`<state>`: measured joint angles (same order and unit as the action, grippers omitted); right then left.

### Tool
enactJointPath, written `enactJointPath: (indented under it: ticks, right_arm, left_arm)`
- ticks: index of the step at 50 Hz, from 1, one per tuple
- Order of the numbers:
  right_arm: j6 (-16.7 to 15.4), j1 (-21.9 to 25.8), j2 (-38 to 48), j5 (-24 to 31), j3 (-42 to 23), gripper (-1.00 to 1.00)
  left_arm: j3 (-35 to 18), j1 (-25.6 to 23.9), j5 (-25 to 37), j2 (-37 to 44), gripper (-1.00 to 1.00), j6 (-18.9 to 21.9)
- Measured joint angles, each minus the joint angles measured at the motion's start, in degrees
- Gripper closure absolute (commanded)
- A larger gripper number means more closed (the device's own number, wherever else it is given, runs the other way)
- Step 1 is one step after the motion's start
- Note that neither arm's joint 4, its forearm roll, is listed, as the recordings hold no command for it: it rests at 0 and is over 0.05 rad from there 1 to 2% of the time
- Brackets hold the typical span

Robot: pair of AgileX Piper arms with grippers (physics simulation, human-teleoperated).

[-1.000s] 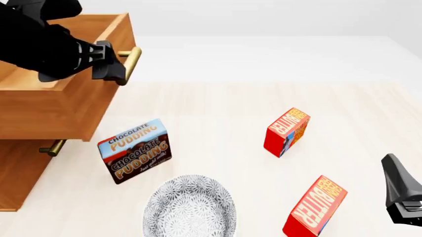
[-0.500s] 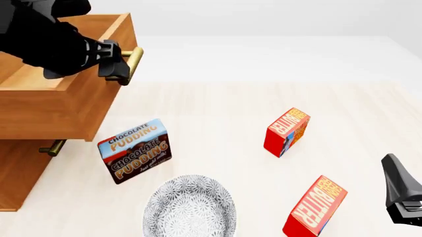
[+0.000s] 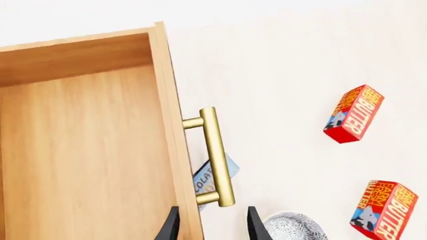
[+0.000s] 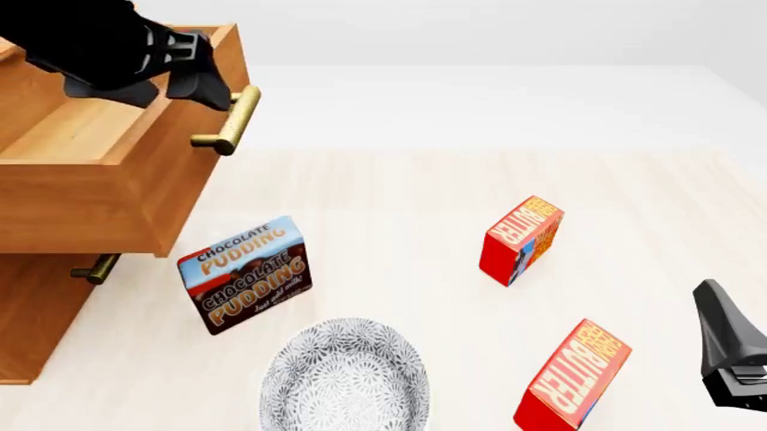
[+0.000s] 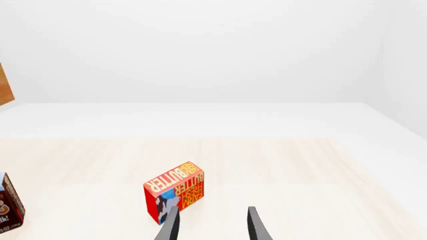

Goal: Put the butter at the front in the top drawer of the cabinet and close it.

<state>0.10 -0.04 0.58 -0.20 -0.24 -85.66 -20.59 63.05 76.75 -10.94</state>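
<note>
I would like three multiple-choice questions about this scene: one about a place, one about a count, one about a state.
1. Where is the chocolate pudding box?
A. inside the top drawer
B. on the table, between cabinet and plate
C. on the plate

2. How many butter cartons are on the table?
A. one
B. two
C. three

3. The top drawer is:
A. pulled open, nothing visible inside
B. shut
C. open with butter inside

Answers:
1 B, it stands before the cabinet, near the plate.
2 B, one farther, one nearer.
3 A, the visible wooden floor is bare.
</note>
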Motion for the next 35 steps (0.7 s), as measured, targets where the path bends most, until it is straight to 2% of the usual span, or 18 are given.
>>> enactJointPath:
  ticks: [23, 35]
  right_arm:
    - [0.0, 0.0, 0.0, 0.0, 0.0, -1.0]
    - [0.0, 0.0, 0.0, 0.0, 0.0, -1.0]
  left_arm:
    - [-8.6, -3.6, 4.7, -2.8, -1.0, 7.2]
    - [-9.3, -8.0, 2.9, -1.9, -1.0, 12.3]
